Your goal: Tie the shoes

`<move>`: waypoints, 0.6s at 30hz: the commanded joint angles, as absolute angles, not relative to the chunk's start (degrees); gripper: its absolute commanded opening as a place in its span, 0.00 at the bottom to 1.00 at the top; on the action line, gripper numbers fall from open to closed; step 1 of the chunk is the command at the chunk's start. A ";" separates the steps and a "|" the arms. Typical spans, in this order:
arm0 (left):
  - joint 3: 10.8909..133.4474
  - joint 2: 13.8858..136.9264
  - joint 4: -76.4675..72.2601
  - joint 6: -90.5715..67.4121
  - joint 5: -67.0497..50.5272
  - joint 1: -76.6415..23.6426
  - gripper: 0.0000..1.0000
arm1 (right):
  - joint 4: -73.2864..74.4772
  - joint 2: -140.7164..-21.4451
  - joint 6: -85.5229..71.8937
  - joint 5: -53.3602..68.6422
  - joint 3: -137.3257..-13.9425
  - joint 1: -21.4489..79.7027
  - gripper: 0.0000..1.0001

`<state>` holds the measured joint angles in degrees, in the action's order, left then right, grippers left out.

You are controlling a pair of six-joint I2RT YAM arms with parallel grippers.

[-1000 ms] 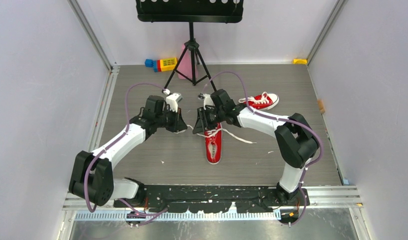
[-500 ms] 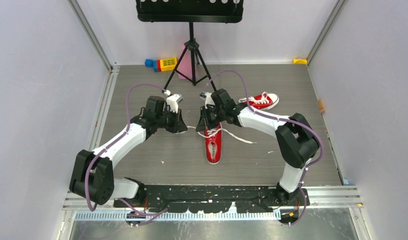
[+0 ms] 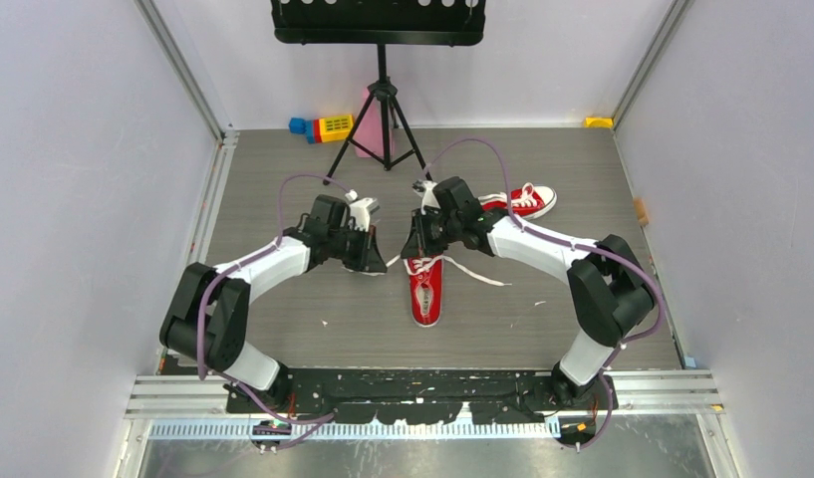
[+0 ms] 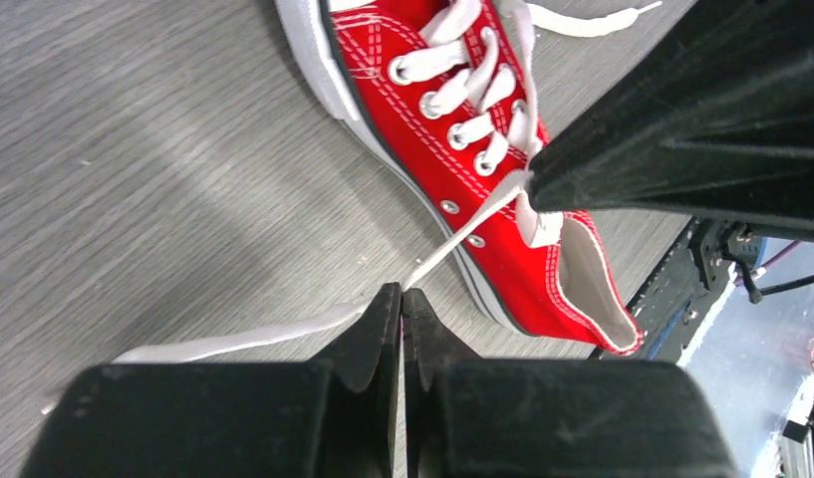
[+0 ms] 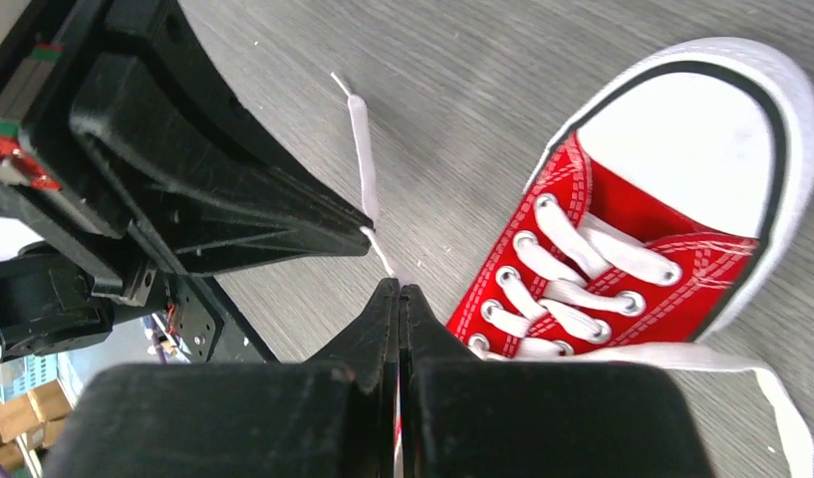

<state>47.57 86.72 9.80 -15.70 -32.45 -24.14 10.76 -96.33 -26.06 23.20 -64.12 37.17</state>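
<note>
My left claw is closed and pinches the white lace of the near shoe. My right claw, just right of it, is closed on the same lace. This red shoe lies mid-way across the table, heel toward the near edge. The second shoe lies farther back, right.

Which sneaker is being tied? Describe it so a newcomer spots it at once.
From the black music stand at the table's far edge, come straight toward the arm bases to mid-table. There lies a red canvas sneaker, heel toward the bases, with the left hand and right hand shut on its white lace. Its twin lies crosswise farther right, with no hand on it.
</note>
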 commanded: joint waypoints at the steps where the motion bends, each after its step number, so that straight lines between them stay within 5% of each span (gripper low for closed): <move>1: 44.88 84.07 3.01 -16.04 -31.81 -25.60 0.11 | 8.79 -92.33 -26.62 23.17 -62.77 36.26 0.00; 6: 38.44 73.27 -2.72 -13.34 -25.72 -25.66 0.48 | 8.93 -92.41 -26.06 25.22 -62.38 36.21 0.00; 9: 37.16 68.35 -4.12 -12.63 -20.83 -25.58 0.95 | 9.00 -92.54 -25.95 25.95 -62.94 36.21 0.00; 14: 34.12 64.44 -11.29 -16.58 -12.02 -25.40 1.00 | 9.15 -92.74 -25.84 26.65 -63.55 36.21 0.00; 18: 36.49 68.07 -13.15 -11.93 -20.63 -25.31 0.99 | 9.19 -92.88 -26.08 26.72 -63.38 36.20 0.00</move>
<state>35.09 65.28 -6.81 -15.31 -17.17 -25.47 10.76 -94.85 -26.26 25.41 -62.35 36.03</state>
